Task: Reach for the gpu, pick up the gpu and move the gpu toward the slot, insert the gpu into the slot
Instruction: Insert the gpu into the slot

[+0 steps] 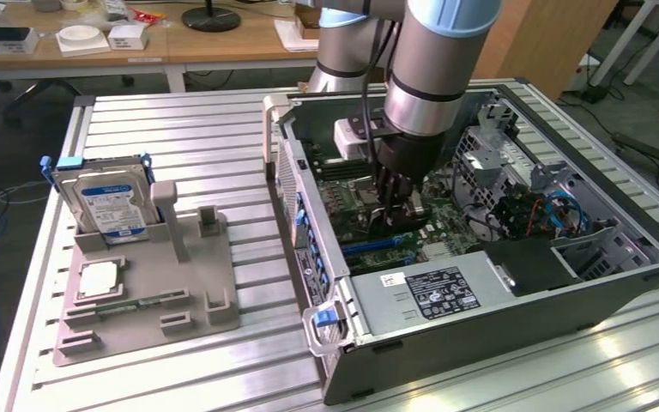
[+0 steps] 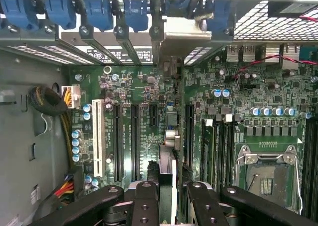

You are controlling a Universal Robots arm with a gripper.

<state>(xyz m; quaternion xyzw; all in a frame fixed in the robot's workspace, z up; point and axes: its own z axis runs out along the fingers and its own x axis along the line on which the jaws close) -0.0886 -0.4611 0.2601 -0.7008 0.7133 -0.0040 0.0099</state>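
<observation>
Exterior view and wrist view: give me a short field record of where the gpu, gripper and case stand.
gripper: inside the open computer case, closed on the gpu, gripper
gpu: held edge-on above the motherboard, gpu
slot area: long black expansion slots beside the card
seating: cannot tell
outside the case: hard drive upright in the grey fixture
</observation>
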